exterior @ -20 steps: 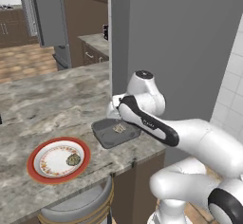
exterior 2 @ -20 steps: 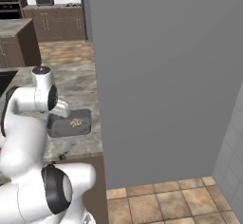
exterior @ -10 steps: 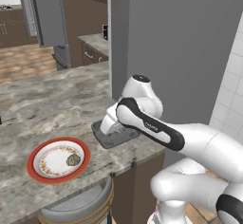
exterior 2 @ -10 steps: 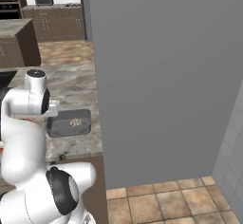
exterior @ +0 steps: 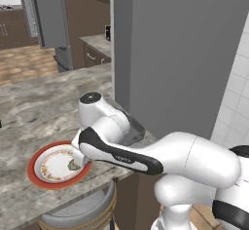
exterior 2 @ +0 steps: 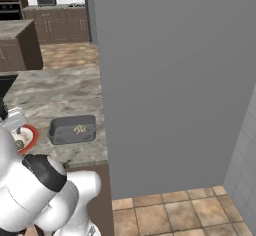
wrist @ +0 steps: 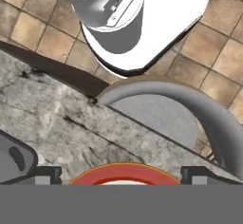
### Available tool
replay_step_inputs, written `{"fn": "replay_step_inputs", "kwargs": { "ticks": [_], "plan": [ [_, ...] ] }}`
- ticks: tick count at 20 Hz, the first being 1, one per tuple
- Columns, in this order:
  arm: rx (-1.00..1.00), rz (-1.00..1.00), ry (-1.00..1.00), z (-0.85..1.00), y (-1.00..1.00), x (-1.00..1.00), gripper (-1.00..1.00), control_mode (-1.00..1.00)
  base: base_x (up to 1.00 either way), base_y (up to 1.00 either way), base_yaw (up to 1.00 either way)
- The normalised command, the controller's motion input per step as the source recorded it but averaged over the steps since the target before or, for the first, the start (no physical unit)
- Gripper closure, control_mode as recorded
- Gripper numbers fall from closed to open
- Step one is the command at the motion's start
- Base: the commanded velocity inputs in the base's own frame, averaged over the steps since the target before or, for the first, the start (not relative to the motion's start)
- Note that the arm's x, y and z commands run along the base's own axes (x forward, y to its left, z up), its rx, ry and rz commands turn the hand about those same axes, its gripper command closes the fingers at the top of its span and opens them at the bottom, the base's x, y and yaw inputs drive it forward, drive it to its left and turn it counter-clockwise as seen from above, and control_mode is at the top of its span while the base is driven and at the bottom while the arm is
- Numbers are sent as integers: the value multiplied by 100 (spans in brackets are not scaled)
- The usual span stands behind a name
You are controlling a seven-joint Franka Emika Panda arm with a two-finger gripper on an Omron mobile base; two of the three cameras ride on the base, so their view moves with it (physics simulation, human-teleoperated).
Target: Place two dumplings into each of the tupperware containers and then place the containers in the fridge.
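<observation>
I am swinging from the tupperware container [exterior 2: 73,129] toward the red-rimmed plate [exterior: 43,179], fingers spread empty; its dumpling [exterior: 74,164] is probably next.

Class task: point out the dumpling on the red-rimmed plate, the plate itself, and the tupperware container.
dumpling [exterior: 74,164], left base view, its middle.
red-rimmed plate [exterior: 39,178], left base view, its red rim.
tupperware container [exterior 2: 65,136], right base view, its near wall.

Two rear flanks, one counter [exterior: 29,107].

The white arm extends forward and leftward from the base, elbow bent, wrist angled downward, with the hand [wrist: 121,173] pointing down and its two dark fingertips [wrist: 46,174] spread fully apart, holding nothing.
</observation>
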Motion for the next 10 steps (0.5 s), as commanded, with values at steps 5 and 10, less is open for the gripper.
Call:
{"fn": "replay_step_inputs", "kwargs": {
  "ticks": [5, 10],
  "plan": [
    [-3, 0, -8, -45, 12, -9, -100, -100, 0, 0, 0],
    [0, 0, -2, -41, 0, 9, -100, -100, 0, 0, 0]
  ]
}}
